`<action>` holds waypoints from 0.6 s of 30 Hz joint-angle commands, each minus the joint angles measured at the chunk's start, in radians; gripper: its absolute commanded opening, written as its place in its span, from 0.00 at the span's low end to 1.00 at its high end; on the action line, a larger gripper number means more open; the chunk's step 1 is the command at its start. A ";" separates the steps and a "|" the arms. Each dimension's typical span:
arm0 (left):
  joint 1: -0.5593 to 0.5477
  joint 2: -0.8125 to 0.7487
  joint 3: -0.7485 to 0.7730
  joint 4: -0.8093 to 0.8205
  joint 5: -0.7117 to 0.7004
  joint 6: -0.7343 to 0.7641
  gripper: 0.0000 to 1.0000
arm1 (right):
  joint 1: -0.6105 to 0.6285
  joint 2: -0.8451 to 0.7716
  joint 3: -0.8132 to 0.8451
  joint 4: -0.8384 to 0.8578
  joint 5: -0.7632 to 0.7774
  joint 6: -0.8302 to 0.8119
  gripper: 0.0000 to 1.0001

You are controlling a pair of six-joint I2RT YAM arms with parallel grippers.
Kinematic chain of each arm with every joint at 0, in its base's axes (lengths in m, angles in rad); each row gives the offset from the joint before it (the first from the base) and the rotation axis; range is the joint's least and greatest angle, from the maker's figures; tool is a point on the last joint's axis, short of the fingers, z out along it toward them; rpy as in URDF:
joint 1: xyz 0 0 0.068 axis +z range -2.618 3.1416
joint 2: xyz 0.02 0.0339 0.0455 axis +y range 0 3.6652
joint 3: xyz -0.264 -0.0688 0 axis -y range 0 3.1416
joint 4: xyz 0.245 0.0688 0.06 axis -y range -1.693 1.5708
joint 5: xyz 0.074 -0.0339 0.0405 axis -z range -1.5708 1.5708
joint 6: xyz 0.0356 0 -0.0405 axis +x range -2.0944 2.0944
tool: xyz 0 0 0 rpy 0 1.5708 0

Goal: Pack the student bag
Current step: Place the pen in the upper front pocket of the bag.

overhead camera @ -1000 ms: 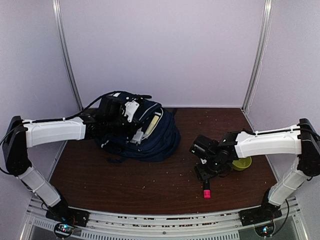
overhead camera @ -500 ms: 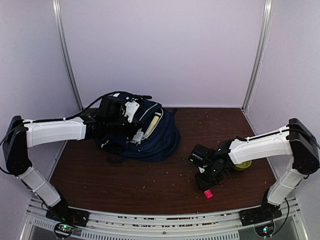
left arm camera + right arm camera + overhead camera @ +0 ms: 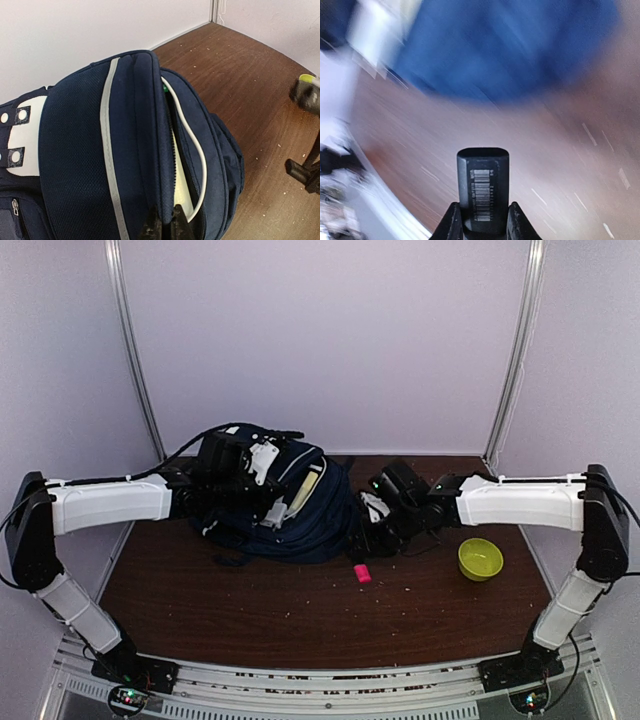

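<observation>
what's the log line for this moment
left fingers: shut on student bag opening edge | right fingers: shut on black barcoded marker, pink end, beside bag | yellow-green bowl: on table

- Top external: fixed high off the near edge of the table (image 3: pixel 300 610), facing down and forward; bag (image 3: pixel 285 505) sits left of centre.
- Left wrist: close above the bag, facing along its open top.
- Right wrist: low and blurred, facing the bag across the table; barcoded item (image 3: pixel 483 190) in the near foreground.
- Shared by all three: the bag and the table beside it.

Navy-blue student bag (image 3: pixel 322 522), white-trimmed, slumped at the table's (image 3: pixel 250 610) back left, top opening gaping, pale contents visible.
</observation>
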 commanded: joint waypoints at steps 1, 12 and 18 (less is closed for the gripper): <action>-0.003 -0.050 0.018 0.044 -0.012 0.017 0.00 | -0.044 0.159 0.189 0.404 -0.197 0.121 0.06; -0.003 -0.085 0.000 0.053 -0.026 0.026 0.00 | -0.084 0.543 0.656 0.523 -0.038 0.287 0.07; -0.004 -0.061 0.007 0.062 -0.002 0.020 0.00 | -0.097 0.619 0.768 0.505 0.042 0.301 0.26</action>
